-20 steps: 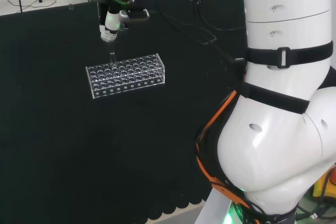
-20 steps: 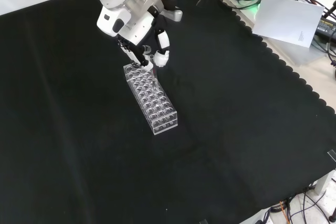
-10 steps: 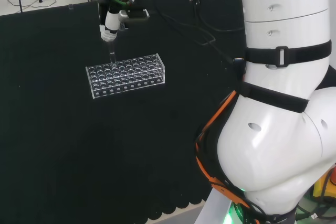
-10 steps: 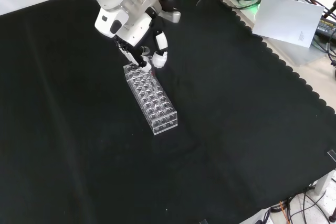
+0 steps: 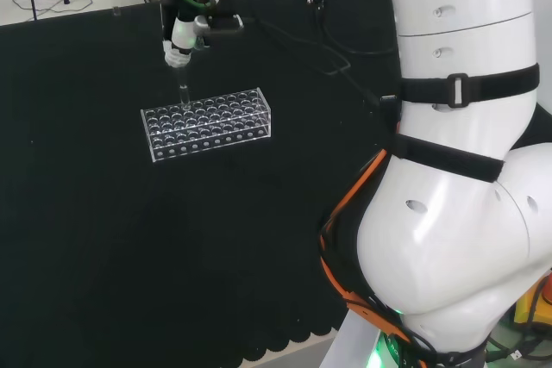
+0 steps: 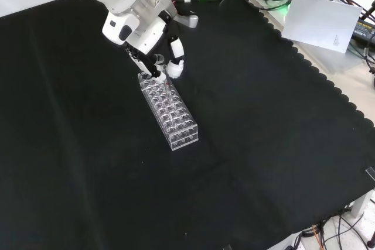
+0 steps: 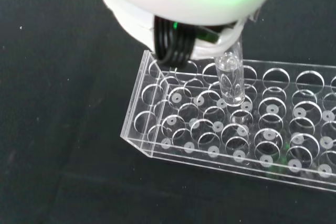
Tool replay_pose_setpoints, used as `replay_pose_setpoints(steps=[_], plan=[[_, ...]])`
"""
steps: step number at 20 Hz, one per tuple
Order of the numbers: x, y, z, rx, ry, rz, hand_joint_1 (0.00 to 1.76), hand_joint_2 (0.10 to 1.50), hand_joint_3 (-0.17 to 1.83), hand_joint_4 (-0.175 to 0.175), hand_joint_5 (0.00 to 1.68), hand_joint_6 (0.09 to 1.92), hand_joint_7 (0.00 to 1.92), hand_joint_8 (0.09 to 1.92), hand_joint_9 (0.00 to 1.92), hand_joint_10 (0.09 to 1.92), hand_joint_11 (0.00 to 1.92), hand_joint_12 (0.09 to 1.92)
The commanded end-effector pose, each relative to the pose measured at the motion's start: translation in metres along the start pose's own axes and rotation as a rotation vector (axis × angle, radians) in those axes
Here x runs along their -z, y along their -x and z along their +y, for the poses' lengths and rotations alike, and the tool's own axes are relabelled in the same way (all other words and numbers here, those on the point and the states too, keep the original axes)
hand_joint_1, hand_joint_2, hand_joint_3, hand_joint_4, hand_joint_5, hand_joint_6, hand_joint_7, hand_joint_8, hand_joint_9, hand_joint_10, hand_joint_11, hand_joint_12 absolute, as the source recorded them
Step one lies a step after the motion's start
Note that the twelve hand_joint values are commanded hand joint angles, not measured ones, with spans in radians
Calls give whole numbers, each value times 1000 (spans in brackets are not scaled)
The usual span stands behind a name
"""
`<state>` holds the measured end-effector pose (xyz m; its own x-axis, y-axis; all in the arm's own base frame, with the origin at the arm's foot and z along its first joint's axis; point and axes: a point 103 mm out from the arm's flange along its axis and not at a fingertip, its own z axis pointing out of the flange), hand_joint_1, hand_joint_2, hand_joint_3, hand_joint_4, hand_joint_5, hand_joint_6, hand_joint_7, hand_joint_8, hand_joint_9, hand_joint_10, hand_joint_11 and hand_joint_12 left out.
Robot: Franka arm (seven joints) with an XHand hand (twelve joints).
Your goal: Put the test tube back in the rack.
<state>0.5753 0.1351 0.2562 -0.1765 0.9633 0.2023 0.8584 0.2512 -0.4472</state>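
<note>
Lowering the test tube [image 7: 231, 80] toward the rack [image 7: 231, 124]
My hand [image 6: 153, 62] pinches it; next, line its tip over a hole below my fingers [image 6: 174, 68]

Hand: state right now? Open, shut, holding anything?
Hand: shut on the tube, held upright, its lower end just above the rack near one end.

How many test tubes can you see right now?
1. The test tube hangs from the hand, its tip just above the clear rack near one end. Other clear tubes could go unseen.
</note>
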Motion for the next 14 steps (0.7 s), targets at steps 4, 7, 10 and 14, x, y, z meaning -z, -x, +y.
replay_pose_setpoints(steps=[4, 7, 10, 14], plan=[[-10, 1, 4, 6, -14, 0, 1342, 600, 680, -175, 1464, 87, 1461, 596, 1652, 633, 1402, 999], [-11, 2, 4, 9, -15, 6, 1341, 600, 680, -175, 1464, 87, 1461, 596, 1652, 633, 1402, 999], [-12, 2, 4, 12, -15, 7, 1342, 600, 680, -175, 1464, 87, 1461, 596, 1652, 633, 1402, 999], [-15, 1, 5, 12, -21, 6, 1342, 600, 681, -175, 1465, 87, 1461, 596, 1652, 633, 1402, 999]])
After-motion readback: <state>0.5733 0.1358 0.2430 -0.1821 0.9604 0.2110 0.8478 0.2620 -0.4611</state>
